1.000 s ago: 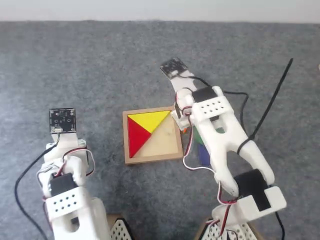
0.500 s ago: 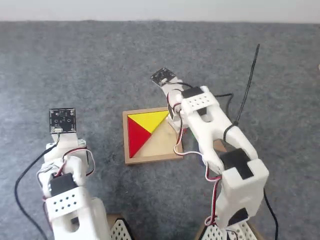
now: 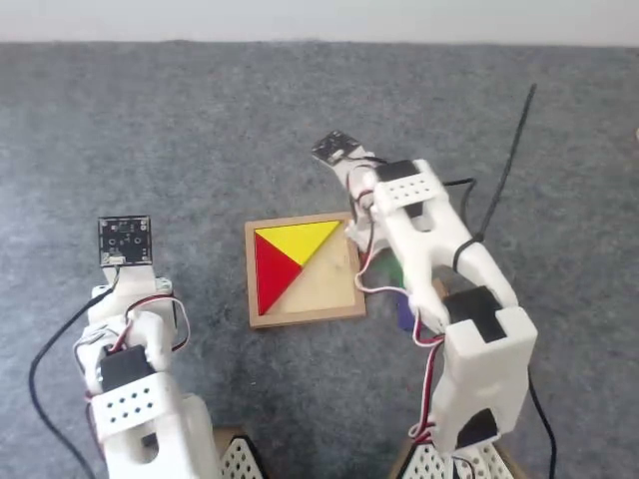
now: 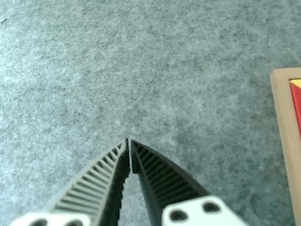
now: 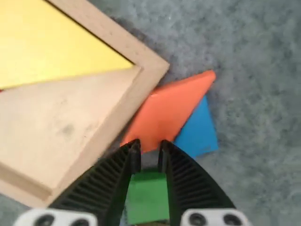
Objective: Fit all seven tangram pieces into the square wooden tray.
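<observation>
The square wooden tray lies on the grey surface between the two arms. Inside it, the yellow triangle sits along the tray's far edge. The red triangle sits along the side towards the left arm, and the two meet along one slanted line. The rest of the tray floor is bare wood.

The right hand hangs just outside the tray's far corner on the right arm's side. It is narrow, its fingertips a slit apart and gripping nothing. Its tips are over the orange piece, which lies against the outside of the tray's rim at that corner. The blue piece touches the orange one on the side away from the tray. The green piece shows through the gap between the fingers, farther back from the tips.

The left hand is pressed together and empty. It is over the surface, well apart from the tray's rim on the red triangle's side.
</observation>
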{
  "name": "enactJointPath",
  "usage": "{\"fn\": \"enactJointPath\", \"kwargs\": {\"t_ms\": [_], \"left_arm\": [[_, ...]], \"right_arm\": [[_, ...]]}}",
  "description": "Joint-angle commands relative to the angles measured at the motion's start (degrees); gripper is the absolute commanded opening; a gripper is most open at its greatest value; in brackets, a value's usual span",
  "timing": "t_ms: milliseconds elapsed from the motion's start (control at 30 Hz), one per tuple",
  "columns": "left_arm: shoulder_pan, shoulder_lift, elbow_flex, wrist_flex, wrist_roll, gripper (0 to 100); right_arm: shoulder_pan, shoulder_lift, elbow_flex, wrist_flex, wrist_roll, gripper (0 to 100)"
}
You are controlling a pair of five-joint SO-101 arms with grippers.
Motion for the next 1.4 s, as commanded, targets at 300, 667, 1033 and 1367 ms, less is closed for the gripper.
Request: {"fn": "enactJointPath", "kwargs": {"t_ms": [300,667,1033,1367], "left_arm": [[-0.2,0.2,-2.9,-0.1,-0.6,1],[-0.2,0.2,-2.9,-0.1,-0.6,1],[-0.2,0.2,-2.9,-0.1,-0.6,1],[-0.1,0.2,-2.9,-0.1,-0.6,1]], "right_arm": [[4.4,-0.1,-7.2,6.6,1.0,9.1],[2.8,-0.2,-9.9,11.3,1.1,9.1],[-3.3,2.2,-10.1,6.9,1.2,19.1],[-1.9,7.9,-13.7,4.1,1.4,26.6]]}}
